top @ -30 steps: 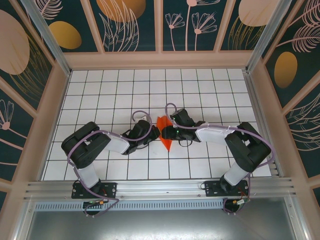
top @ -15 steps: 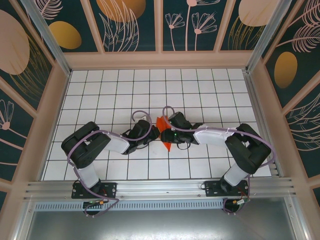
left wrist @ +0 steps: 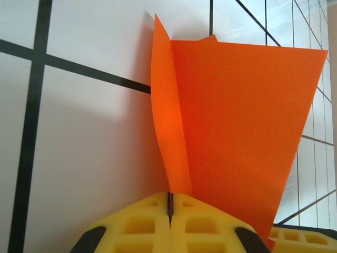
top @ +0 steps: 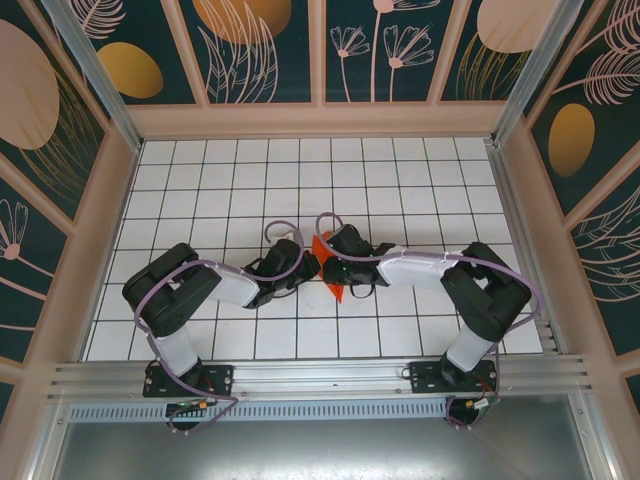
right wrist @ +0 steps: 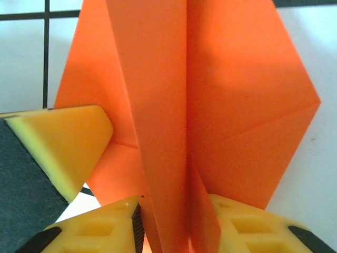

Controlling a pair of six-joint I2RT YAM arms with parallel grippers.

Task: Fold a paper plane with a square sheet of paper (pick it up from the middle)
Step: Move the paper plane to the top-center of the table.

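The left end effector is pressed fully closed, its yellow pads meeting on a thin upright flap at the near edge of the paper plane. From these pads the orange sheet rises straight ahead and spreads off to their right, with the white gridded surface bare to their left. From above, the paper plane sits directly between the two end effectors. Its long axis runs far to near, across the line that joins them, and its pointed end seems to face the arm bases. Neither arm is the nearer one, since both are already at the paper, one on each flank. The right end effector is drawn narrow around the raised centre fold, with one yellow pad on each side and both still closing and not yet gripping the paper. That pinch is not yet made. From there the crease runs straight ahead, with a wing opening to either side, and one of the other arm's pads lies just beside it on the left wing. My reading is that the coming move turns on that crease staying centred between the right pads, because a skewed squeeze would bend the fold. No brand, label or writing can be read on the paper, the pads or the surface.
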